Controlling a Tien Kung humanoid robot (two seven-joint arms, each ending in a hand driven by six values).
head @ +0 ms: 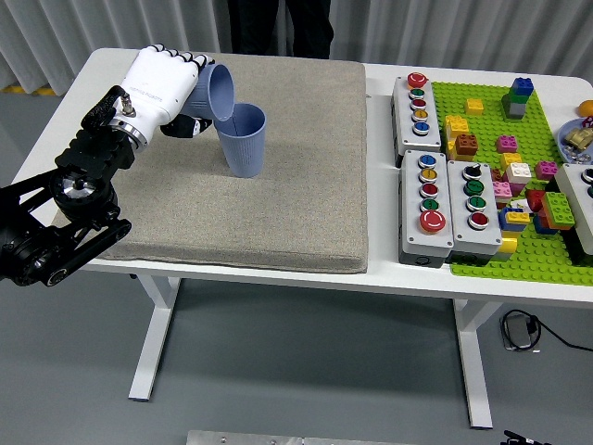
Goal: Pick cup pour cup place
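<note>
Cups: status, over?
Left hand shut on tilted cup, mouth over upright cup on mat. Right hand unseen. Nothing blocking.

left hand (pixel 167 82) with tilted cup (pixel 215 93) over upright cup (pixel 245 141)
</note>
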